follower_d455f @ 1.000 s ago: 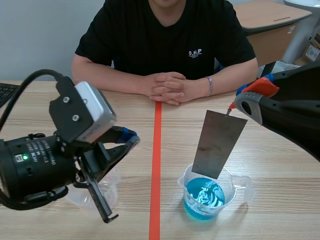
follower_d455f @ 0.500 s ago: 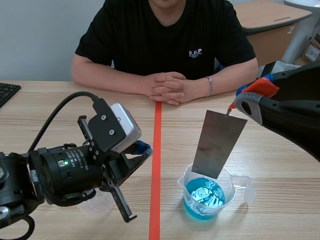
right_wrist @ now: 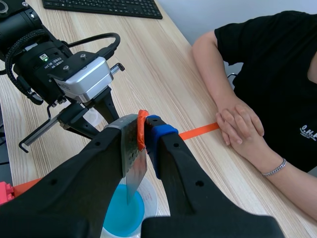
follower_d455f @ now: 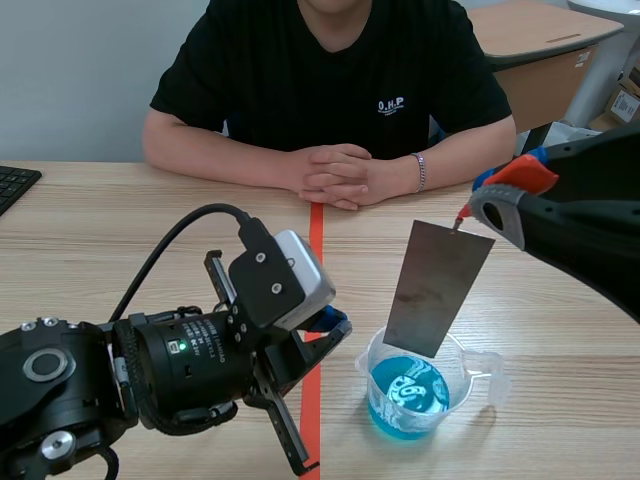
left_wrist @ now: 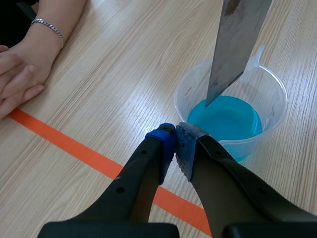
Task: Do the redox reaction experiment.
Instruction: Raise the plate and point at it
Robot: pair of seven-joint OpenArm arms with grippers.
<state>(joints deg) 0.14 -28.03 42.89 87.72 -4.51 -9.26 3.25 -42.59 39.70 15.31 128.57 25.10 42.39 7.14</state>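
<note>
The left wrist view alone shows the left hand (left_wrist: 176, 144) closed on nothing, its pads meeting just short of the cup (left_wrist: 277, 94). The cup stands right ahead of it and holds blue liquid (left_wrist: 225, 116). In the scene view the arm's own camera housing hides part of that hand.

The right wrist view shows the right hand (right_wrist: 143, 130) pinching the red clip that holds the top edge of the metal sheet (right_wrist: 132, 163). The sheet hangs tilted below it, its lower corner inside the cup's rim. Whether it touches the liquid is hard to tell.

The wooden tabletop (follower_d455f: 90, 230) carries a keyboard (right_wrist: 99, 6) well beyond the left arm. A person (follower_d455f: 330, 70) sits across, cut off above the chin, with another desk (follower_d455f: 545, 40) behind.
</note>
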